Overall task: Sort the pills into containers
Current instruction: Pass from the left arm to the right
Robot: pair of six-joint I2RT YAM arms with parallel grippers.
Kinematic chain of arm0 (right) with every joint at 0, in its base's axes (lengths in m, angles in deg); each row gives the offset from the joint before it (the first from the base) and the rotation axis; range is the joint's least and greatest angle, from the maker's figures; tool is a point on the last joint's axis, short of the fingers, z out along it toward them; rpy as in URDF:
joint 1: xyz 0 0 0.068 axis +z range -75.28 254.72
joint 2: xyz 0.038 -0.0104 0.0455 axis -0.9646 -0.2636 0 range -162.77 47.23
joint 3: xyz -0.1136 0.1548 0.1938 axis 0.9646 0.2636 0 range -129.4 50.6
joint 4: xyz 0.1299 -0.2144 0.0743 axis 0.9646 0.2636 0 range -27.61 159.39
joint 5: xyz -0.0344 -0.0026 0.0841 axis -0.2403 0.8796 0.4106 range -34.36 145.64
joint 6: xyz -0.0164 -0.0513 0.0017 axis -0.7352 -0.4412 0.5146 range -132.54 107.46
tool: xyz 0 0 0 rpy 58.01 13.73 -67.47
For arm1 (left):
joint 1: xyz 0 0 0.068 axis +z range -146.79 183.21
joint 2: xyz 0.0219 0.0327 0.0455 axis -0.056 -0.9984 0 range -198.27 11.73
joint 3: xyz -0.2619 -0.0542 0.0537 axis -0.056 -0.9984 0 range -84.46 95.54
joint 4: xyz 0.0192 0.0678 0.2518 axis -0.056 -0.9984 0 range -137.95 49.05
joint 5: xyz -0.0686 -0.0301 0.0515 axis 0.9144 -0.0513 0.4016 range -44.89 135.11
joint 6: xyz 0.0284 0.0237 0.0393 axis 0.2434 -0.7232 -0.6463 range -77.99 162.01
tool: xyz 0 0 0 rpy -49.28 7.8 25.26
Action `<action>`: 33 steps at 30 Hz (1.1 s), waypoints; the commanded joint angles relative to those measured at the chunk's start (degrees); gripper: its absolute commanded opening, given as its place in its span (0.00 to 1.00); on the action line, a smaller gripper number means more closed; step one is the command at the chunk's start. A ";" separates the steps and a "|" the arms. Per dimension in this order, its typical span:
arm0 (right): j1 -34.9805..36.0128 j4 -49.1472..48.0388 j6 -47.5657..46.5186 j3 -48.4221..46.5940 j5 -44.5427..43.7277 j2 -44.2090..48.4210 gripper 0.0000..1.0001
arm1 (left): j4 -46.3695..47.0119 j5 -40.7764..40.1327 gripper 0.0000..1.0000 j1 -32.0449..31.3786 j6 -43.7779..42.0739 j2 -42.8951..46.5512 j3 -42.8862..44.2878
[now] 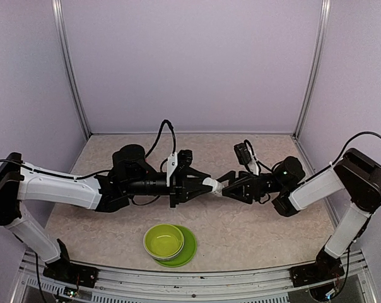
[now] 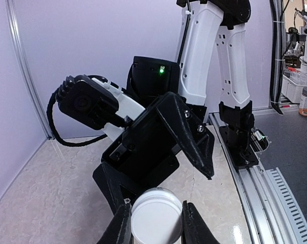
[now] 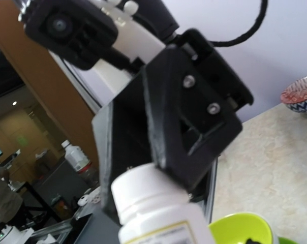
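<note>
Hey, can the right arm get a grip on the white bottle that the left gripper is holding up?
Probably yes. The left gripper holds the white bottle out toward the right gripper, whose open jaws appear to flank it; nothing lies between.

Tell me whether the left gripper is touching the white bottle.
Touching. In the left wrist view the fingers of the left gripper press against both sides of the white bottle, no gap.

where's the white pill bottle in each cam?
Top external: white bottle mid-frame, beyond the bowl.
Left wrist: bottom centre, between the left fingers.
Right wrist: bottom centre, close up.
Landmark: lime-green bowl, also bottom right in right wrist; not in left wrist.
</note>
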 commanded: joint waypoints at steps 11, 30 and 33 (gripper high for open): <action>2.25 -7.45 3.90 -2.58 2.17 -1.46 0.59 | 3.11 0.18 0.07 -0.41 0.17 0.62 0.14; 2.02 -1.60 -1.48 -3.58 0.27 -1.53 0.29 | 1.99 -1.41 0.08 -0.44 3.30 -0.52 0.42; 2.01 6.38 -8.92 -3.31 -1.52 1.62 0.27 | 2.28 -3.57 0.08 -0.51 6.14 -1.49 0.79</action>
